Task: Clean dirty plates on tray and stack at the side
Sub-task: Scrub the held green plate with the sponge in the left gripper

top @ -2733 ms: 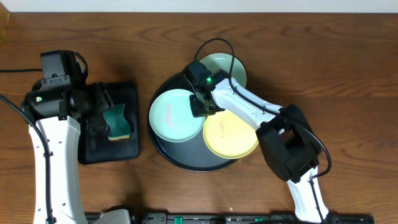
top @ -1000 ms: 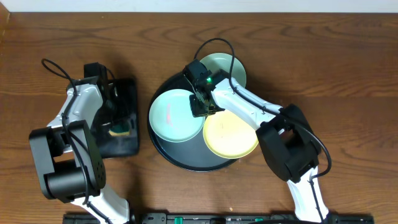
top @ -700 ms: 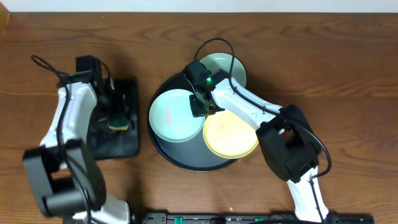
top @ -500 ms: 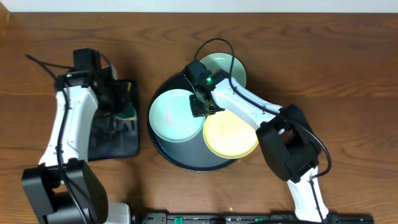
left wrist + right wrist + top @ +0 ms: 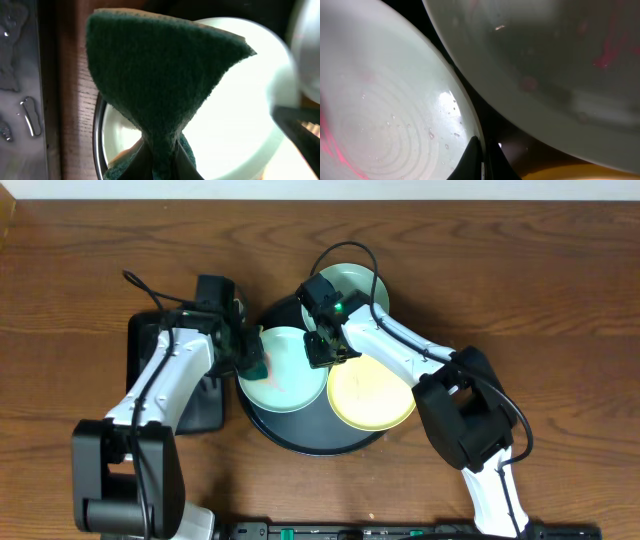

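Little is done yet, I judge: the pale blue plate [image 5: 285, 372], the pale green plate [image 5: 366, 284] and the yellow plate [image 5: 372, 396] all lie flat and face-up on the tray [image 5: 300, 432] in the middle of the bench, none stacked aside. Being round, they have no long axis. The left gripper [image 5: 242, 353] pinches a sponge [image 5: 254, 360] over the pale blue plate's left rim, and the right gripper [image 5: 322, 352] appears pressed together on its right rim.

Left wrist view: sponge [image 5: 160, 85] hides part of the overexposed pale blue plate [image 5: 235, 110]. Overhead: right arm [image 5: 395, 345] covers the near edge of the rear mint plate [image 5: 368, 288]. Right wrist view crops both.
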You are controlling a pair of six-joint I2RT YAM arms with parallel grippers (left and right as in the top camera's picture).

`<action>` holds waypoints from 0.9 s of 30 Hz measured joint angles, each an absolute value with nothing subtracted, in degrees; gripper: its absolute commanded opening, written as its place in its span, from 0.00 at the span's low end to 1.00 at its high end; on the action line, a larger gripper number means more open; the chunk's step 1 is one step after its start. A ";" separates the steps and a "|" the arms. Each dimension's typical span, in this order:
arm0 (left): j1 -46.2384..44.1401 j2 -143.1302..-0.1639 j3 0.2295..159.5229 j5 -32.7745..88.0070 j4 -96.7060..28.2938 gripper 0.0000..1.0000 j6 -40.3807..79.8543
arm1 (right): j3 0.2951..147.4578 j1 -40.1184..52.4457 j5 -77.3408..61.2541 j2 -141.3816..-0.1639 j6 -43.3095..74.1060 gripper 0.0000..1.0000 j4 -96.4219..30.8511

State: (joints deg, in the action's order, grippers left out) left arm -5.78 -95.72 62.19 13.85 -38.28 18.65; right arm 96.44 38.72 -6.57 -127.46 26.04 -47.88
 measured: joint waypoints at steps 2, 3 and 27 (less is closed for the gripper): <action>-6.26 -96.88 61.19 12.91 -37.26 0.08 19.97 | 96.44 38.72 -6.61 -127.46 26.02 0.01 -47.88; -6.63 -97.67 60.97 12.51 -36.97 0.07 20.49 | 96.44 38.72 -6.63 -127.46 26.02 0.01 -47.88; -13.39 -103.57 61.21 30.37 -34.72 0.08 9.23 | 96.44 38.72 -6.63 -127.46 25.58 0.01 -48.05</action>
